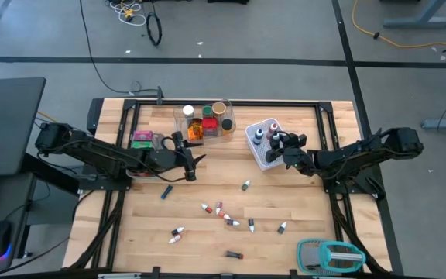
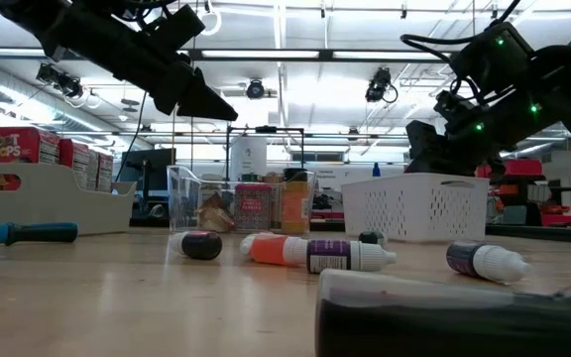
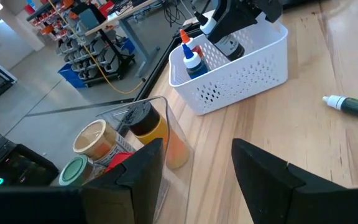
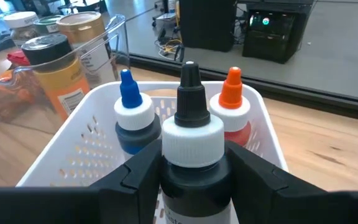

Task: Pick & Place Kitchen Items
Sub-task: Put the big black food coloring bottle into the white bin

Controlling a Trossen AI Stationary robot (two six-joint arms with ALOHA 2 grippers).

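My right gripper [image 1: 286, 147] hovers over the white mesh basket [image 1: 263, 144] and is shut on a dark vial [image 4: 191, 134] with a white cap and a black tip. A blue-tipped vial [image 4: 131, 112] and an orange-tipped vial [image 4: 232, 102] stand upright in the basket. My left gripper [image 3: 194, 168] is open and empty, raised above the table next to the clear tray [image 1: 204, 122] of jars. Several small vials [image 1: 231, 222] lie on their sides on the near half of the table, and one green vial [image 3: 348, 104] lies beyond the left gripper. My right gripper pinches the vial between its two fingers at the dark body just under the white cap [image 4: 192, 144]. The fingers reach in from the table's right side, over the basket. The vial stands upright in the hold; its lower body shows below the fingers.
A grey bin [image 2: 48, 193] with red and pink boxes [image 1: 142, 139] sits at the table's left. A blue bottle [image 1: 166, 191] lies near the left gripper. A teal-and-grey gadget [image 1: 331, 254] sits at the near right corner. In the clear tray, a black-lidded jar [image 3: 143, 121] stands close to my left fingers.
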